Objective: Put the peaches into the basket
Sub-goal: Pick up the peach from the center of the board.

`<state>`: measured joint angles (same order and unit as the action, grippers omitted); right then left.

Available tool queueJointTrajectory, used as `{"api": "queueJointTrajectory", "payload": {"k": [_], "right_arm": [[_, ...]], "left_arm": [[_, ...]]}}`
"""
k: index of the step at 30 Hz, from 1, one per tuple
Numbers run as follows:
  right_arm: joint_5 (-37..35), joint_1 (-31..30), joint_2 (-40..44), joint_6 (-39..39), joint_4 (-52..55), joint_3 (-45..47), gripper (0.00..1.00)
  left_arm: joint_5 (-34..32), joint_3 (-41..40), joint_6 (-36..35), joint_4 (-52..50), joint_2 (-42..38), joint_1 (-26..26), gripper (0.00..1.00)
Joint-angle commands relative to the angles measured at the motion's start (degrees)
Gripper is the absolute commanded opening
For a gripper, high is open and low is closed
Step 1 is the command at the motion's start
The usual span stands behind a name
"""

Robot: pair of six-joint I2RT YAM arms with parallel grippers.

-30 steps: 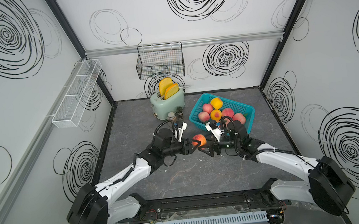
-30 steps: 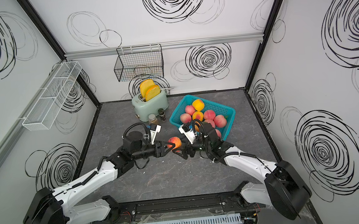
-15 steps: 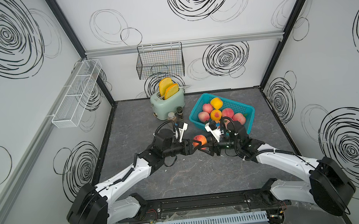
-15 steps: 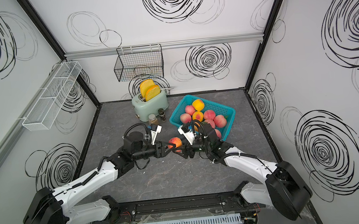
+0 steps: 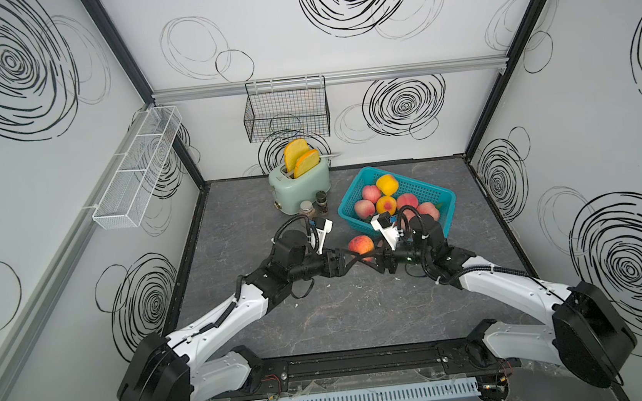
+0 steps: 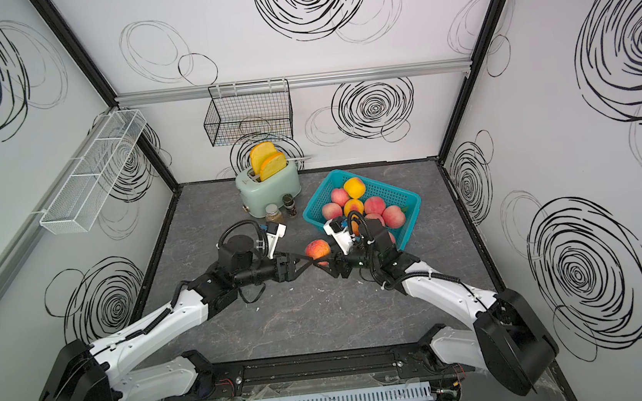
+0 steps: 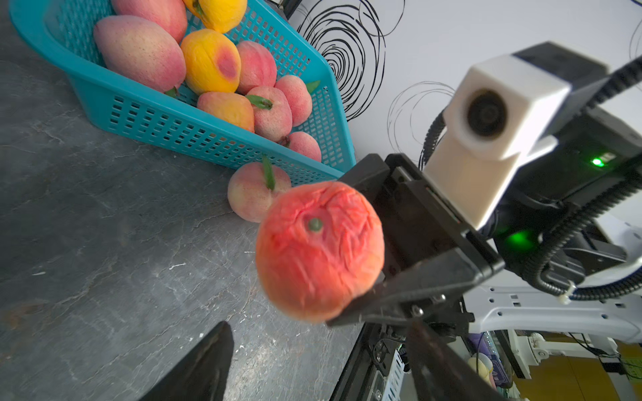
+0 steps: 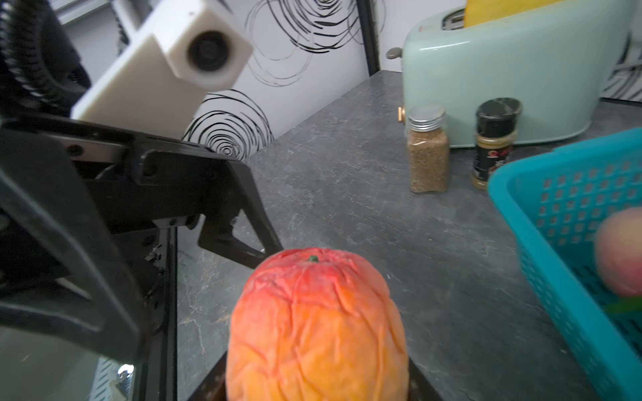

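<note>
It looks like a handover step; the right gripper (image 7: 368, 239) is clamped on a red-orange peach (image 7: 319, 250) above the table, near the basket (image 5: 445, 213); the left gripper (image 5: 351, 259) stands open, holding nothing; next, I think, the peach must be lifted over the rim and released.

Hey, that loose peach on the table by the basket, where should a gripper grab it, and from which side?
Take the loose peach across its round middle, from above. It sits on the table close by the basket wall, so that side is probably blocked; line the jaws up along the wall, either side of the upright leaf.
</note>
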<state>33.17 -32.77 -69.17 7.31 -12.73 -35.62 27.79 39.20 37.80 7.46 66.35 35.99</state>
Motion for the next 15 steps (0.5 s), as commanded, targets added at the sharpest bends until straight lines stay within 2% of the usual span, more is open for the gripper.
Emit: {"api": "queueJointTrajectory", "payload": {"k": [1, 5, 10, 15], "right_arm": [[-3.15, 2.21, 0.09, -0.49, 3.9, -2.81, 0.59], [-6.68, 4.87, -1.07, -0.84, 7.47, -5.21, 0.59], [-10.95, 8.01, -2.71, -1.68, 9.33, -8.0, 0.59], [-16.07, 9.27, -7.41, -3.78, 11.25, -12.64, 0.59]], "left_arm": [[-2.43, -0.17, -1.3, -0.6, -2.39, -1.32, 0.83], [-4.49, -0.27, -2.35, -2.17, -2.98, -2.05, 0.83], [-10.66, 0.48, -4.63, -5.82, -3.98, -1.97, 0.83], [-12.3, 1.31, -5.67, -6.44, -3.63, -1.98, 0.83]]}}
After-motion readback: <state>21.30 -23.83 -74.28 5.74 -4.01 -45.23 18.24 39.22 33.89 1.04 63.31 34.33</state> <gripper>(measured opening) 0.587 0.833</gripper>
